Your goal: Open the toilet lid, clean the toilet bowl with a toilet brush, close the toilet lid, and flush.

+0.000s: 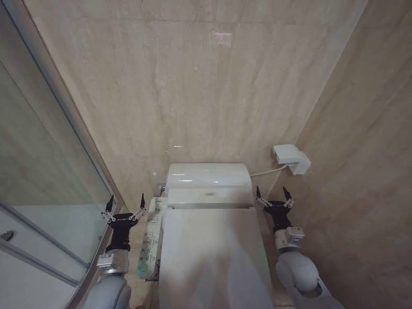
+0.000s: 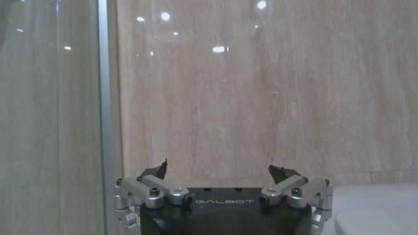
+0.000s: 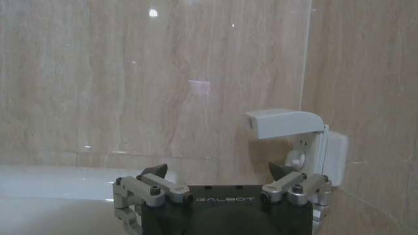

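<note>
The toilet lid (image 1: 215,257) lies shut at the lower centre of the head view, covering the toilet bowl, so what the bowl holds cannot be told; the left gripper (image 1: 125,207) hovers at lower left beside the side control panel (image 1: 152,241), fingers spread and empty; the right gripper (image 1: 273,198) hangs at lower right, fingers likewise spread, holding nothing. The lid looks glossy, so a finger could slip off its edge; the right arm sits near the wall socket box (image 1: 291,158) and its cable, which a careless swing might snag.
</note>
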Motion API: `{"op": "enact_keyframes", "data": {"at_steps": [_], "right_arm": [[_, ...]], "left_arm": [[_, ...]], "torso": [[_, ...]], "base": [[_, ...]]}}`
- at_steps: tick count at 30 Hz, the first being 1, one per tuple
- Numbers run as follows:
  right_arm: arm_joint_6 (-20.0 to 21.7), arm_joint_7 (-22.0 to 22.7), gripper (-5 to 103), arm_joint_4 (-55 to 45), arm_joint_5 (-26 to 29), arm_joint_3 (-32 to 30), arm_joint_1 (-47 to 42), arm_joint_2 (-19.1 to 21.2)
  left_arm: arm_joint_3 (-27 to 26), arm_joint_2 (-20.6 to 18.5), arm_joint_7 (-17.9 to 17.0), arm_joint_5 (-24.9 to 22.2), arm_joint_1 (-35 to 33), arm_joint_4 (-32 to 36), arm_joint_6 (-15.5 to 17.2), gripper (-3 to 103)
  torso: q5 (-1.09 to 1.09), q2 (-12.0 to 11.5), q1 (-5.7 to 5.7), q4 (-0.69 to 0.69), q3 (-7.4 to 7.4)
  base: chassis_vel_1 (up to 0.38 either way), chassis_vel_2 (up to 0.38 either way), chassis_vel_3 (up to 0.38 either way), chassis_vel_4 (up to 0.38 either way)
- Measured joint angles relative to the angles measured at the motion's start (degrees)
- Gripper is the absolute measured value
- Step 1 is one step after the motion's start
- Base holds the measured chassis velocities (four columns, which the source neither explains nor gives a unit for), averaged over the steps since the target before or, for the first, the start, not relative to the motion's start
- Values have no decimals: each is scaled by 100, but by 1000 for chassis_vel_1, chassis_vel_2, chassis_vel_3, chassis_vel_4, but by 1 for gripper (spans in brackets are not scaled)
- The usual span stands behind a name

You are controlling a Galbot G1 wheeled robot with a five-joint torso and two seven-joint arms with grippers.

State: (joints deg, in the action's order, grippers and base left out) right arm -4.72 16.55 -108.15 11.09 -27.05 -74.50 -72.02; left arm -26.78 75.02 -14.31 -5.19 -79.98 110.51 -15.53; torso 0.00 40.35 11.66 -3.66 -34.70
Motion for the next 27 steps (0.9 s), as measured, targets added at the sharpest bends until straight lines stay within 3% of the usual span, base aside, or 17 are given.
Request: {"op": "enact_keyframes", "data": {"at_steps": [12, 18, 22, 27], "right_arm": [[0, 0, 100, 0, 0, 0, -1, 0], [0, 0, 100, -1, 0, 0, -2, 0], [0, 0, 100, 0, 0, 0, -2, 0], [0, 0, 100, -1, 0, 0, -2, 0]], "left_arm": [[-1, -5, -11, -21, 49, -106, -31, 100], [-420, -95, -179, -241, 228, -484, -24, 100], [-717, -358, -130, -515, 381, -989, -67, 100], [-547, -819, 468, -967, 716, -1708, -261, 100]], "torso": [[0, 0, 1, -2, -1], [-1, 2, -6, -1, 2], [-1, 1, -3, 0, 1], [-3, 1, -4, -1, 1]], "base": [[0, 0, 0, 0], [0, 0, 0, 0], [0, 0, 0, 0], [0, 0, 0, 0]]}}
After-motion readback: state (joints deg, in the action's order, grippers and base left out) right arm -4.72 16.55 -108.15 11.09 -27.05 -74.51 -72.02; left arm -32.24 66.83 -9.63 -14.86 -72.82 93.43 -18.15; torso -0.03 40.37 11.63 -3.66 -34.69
